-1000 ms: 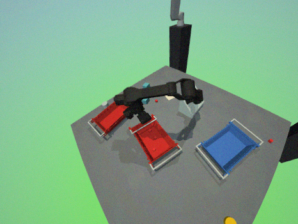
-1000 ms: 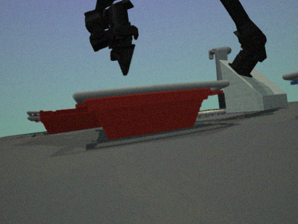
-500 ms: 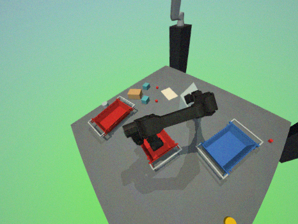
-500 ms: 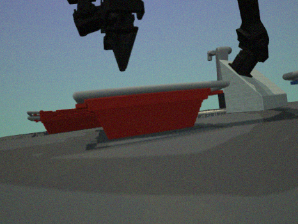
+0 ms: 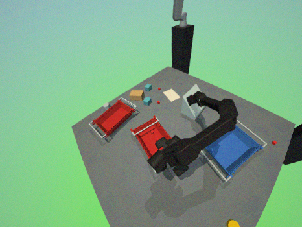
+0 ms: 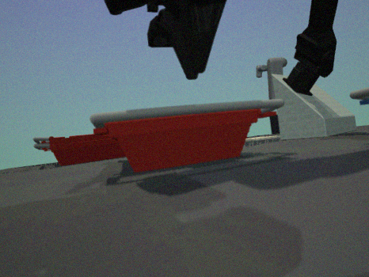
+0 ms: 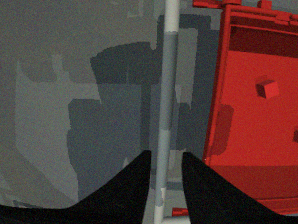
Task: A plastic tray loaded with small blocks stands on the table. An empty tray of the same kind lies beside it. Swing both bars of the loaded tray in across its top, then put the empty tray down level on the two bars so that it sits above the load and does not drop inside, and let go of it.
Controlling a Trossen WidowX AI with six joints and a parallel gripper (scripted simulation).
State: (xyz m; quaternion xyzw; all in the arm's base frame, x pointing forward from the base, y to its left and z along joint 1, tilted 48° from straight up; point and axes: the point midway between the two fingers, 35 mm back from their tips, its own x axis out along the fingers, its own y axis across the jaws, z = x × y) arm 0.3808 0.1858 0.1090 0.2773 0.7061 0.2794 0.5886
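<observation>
Lining up over the outer bar: gripper slightly open, nothing held, fingers flanking bar line from above, likely to swing it in. Loaded tray upright beneath. Far bar already across, half the support. Empty red tray waits beyond, on the table; needs both bars.

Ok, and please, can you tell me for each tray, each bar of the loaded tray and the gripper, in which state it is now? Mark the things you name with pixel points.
Loaded red tray [image 5: 147, 140] [image 6: 186, 140] [image 7: 257, 122]: upright, blocks inside.
Its far bar [image 5: 146, 126]: swung in over the top.
Its near bar [image 6: 186, 108] [image 7: 168, 90]: outside the rim, not swung in.
Other red tray [image 5: 113, 117] [image 6: 85, 148]: empty, bars outward.
Blue tray [image 5: 230, 149] [image 6: 364, 101]: empty, bars outward.
Gripper [image 5: 170, 159] [image 6: 192, 76] [image 7: 166, 157]: fingers slightly apart, holding nothing.
</observation>
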